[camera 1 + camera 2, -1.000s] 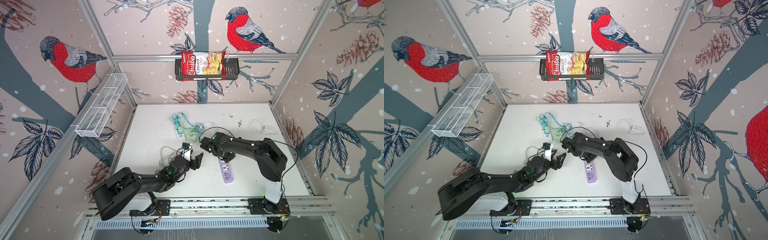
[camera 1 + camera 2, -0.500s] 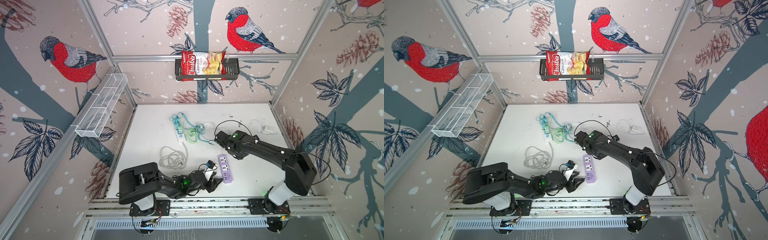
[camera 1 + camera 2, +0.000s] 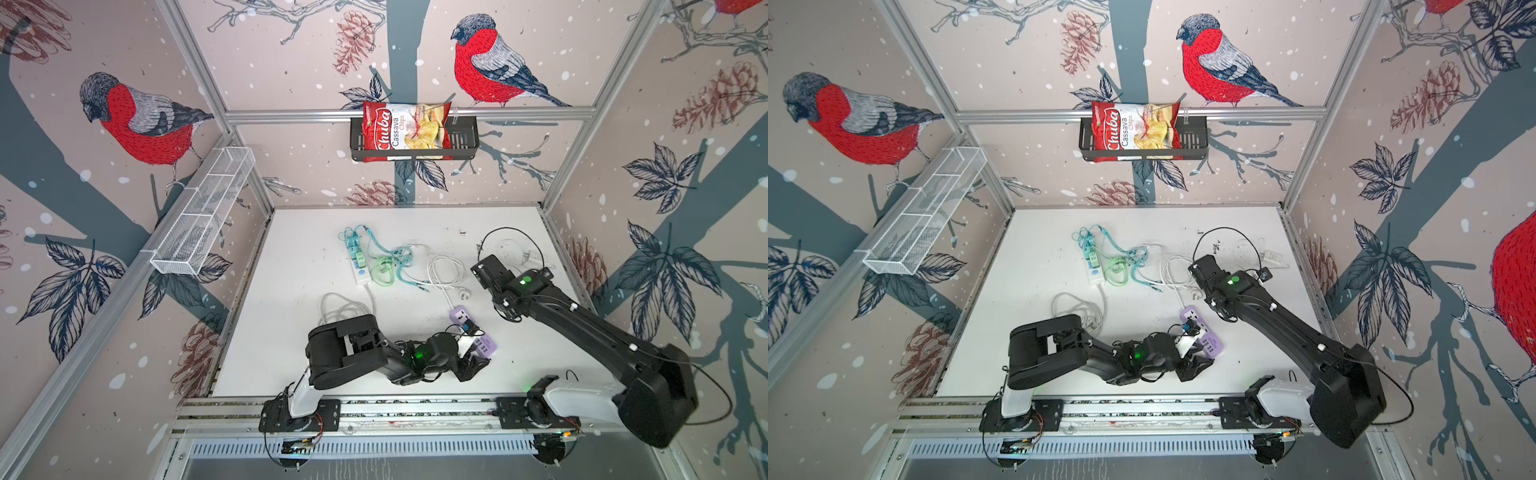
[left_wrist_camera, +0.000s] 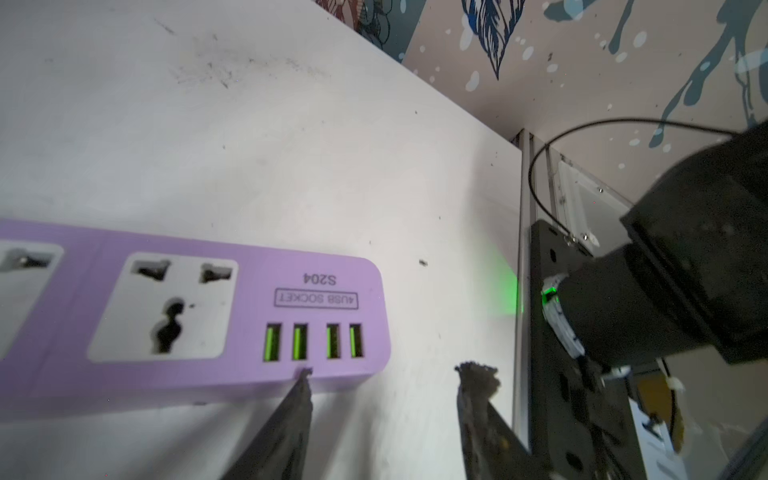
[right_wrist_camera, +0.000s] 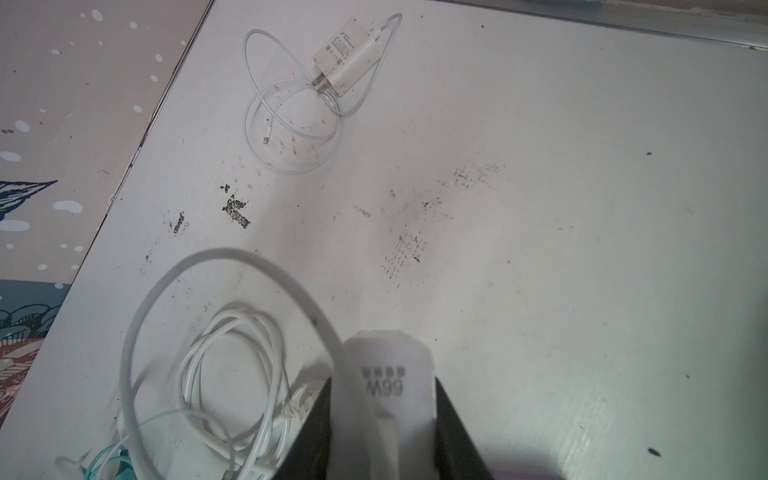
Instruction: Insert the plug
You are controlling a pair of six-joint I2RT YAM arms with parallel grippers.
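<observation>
White plug [image 5: 388, 365] marked 66W sits pinched in right claw [image 5: 384, 399].

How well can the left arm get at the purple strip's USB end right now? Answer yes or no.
Probably yes. The left gripper stands open at the USB end of the purple strip, one of its fingers at the strip's edge, the other over table; nothing lies between.

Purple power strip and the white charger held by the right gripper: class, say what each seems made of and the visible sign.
Purple power strip: probably moulded plastic, smooth matte lilac, with rounded corners and printed lettering. White charger: probably hard plastic, smooth even white, with rounded edges and a grey printed marking. Neither can be confirmed by look alone.
</observation>
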